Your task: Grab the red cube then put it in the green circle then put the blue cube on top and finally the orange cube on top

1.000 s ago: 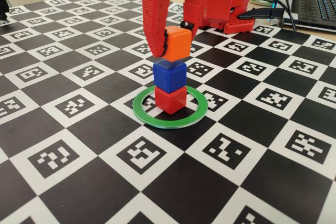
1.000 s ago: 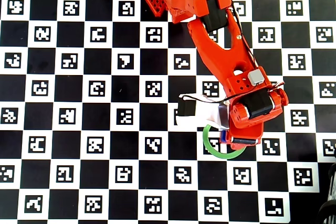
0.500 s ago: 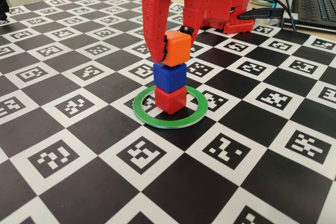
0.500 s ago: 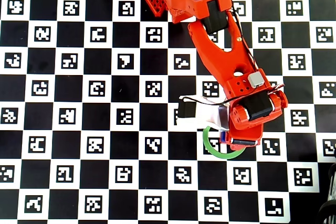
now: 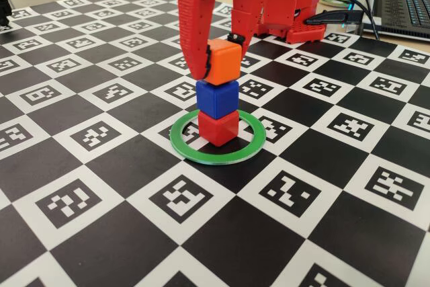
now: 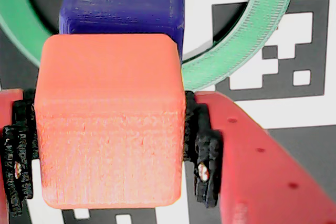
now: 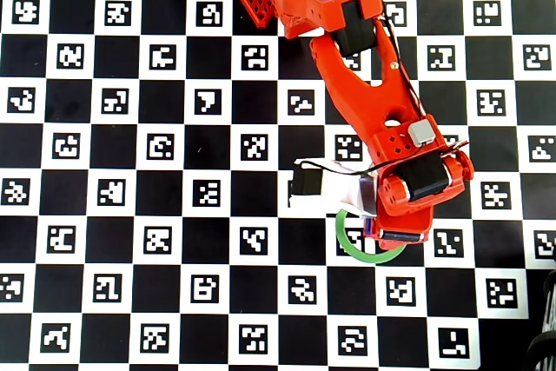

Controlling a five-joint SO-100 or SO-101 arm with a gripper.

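The end effector is clamped on the orange cube, whose bottom edge sits at the top of the blue cube. That rests on the red cube inside the green circle. Open checkered tabletop surrounds the ring.

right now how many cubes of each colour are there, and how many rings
red cube: 1
blue cube: 1
orange cube: 1
green circle: 1
total: 4
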